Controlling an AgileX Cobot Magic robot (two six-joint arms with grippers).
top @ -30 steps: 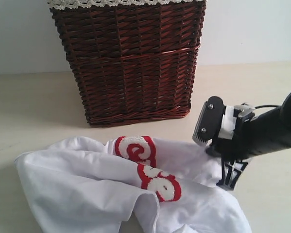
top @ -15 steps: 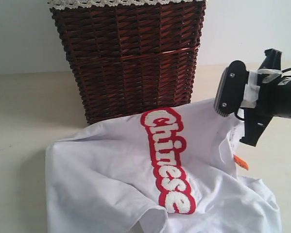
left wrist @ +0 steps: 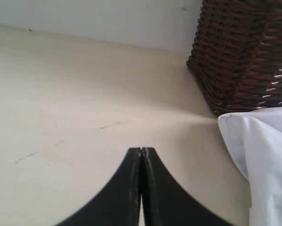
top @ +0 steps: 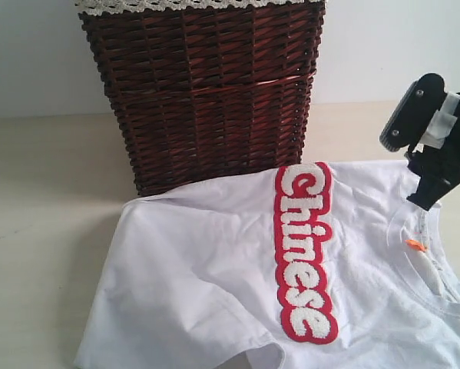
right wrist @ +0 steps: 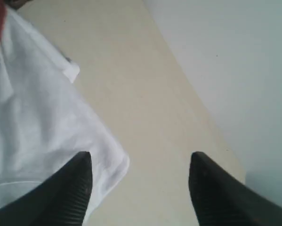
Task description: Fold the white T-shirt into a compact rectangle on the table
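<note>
The white T-shirt lies spread on the table with its red-outlined "Chinese" lettering facing up. The collar with a small orange tag is at the right. My right gripper hovers well above the shirt's far right corner. In the right wrist view that gripper is open, with the shirt's corner and table beyond it showing between its fingers. My left gripper is shut and empty over bare table, with a shirt edge off to one side. It does not show in the exterior view.
A tall dark brown wicker basket with a lace-trimmed lining stands right behind the shirt, touching its far edge. It also shows in the left wrist view as the basket. A pale wall rises behind the table.
My right gripper has risen and swung right and back, pulling the crumpled shirt out flat so the whole lettering shows. Its jaws have opened and let the shirt go.
</note>
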